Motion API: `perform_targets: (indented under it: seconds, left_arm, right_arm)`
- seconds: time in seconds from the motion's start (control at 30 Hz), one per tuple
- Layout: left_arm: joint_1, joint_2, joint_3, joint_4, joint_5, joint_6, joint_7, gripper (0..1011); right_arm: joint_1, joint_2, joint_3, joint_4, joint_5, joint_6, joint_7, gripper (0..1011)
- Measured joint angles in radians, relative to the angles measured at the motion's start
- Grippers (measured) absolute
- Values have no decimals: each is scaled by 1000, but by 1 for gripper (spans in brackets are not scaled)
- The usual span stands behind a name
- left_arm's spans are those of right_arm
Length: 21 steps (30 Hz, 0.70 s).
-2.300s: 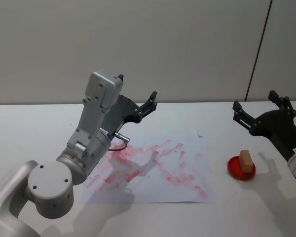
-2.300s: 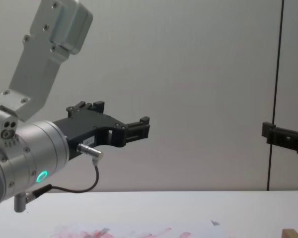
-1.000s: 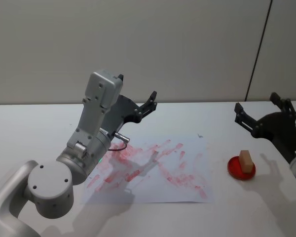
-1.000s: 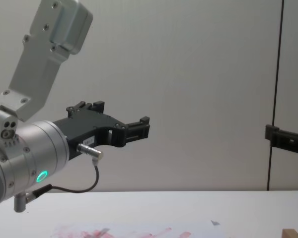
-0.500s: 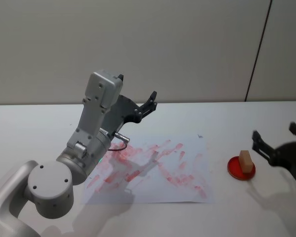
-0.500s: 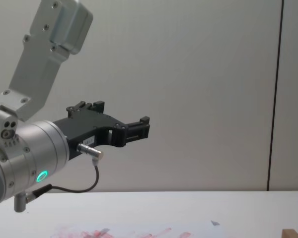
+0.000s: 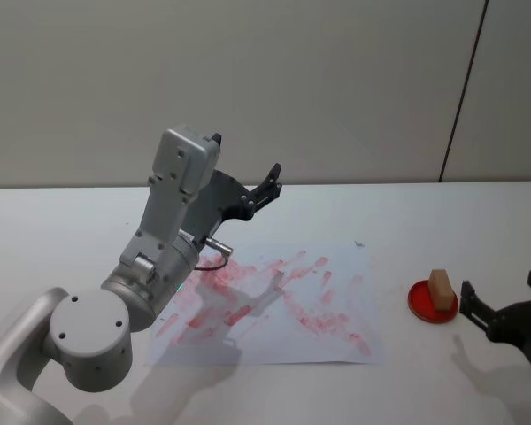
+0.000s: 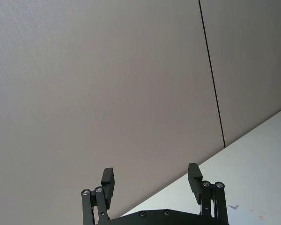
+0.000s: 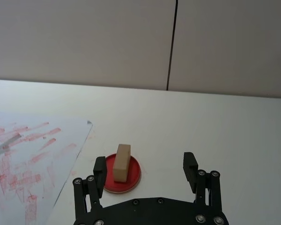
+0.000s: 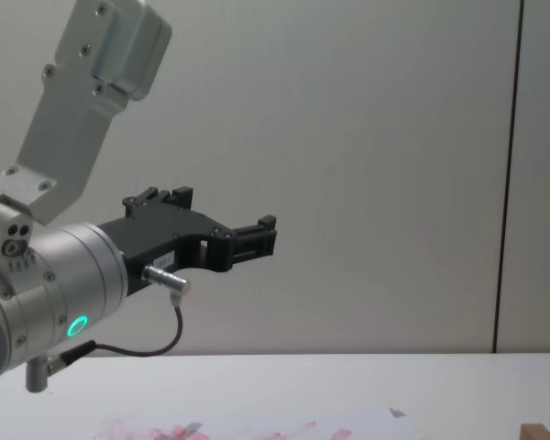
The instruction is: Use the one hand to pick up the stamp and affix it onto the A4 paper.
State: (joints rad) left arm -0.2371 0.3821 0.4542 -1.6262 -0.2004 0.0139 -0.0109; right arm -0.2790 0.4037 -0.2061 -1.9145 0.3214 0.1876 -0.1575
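Note:
The stamp (image 7: 440, 288), a small light-brown wooden block, stands upright in a round red dish (image 7: 420, 306) on the table's right side. My right gripper (image 7: 500, 283) hangs low just right of the dish, open and holding nothing. In the right wrist view the stamp (image 9: 122, 162) lies ahead of that gripper (image 9: 144, 161), in line with the gap, nearer the left fingertip. The A4 paper (image 7: 274, 305), smeared with red-pink marks, lies flat at the table's middle. My left gripper (image 7: 245, 155) is raised above the paper's far left corner, open and empty.
A white tabletop (image 7: 407, 212) runs back to a plain grey wall. The left arm's big silver wrist and looped black cable (image 10: 147, 344) stand over the paper's left part. A small grey speck (image 7: 359, 243) sits at the paper's far right corner.
My right gripper has dropped from high behind the dish to low beside it on the near right, leaving the chest view. It stays open. The left arm and stamp have not moved.

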Motion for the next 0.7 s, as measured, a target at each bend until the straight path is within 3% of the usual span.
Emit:
perform_targets:
  seconds: [0.7]
  left_arm:
    - [0, 0, 0, 0, 0, 0, 0, 1002]
  right_arm:
    - [108, -87, -22, 132, -80, 100, 52, 1001]
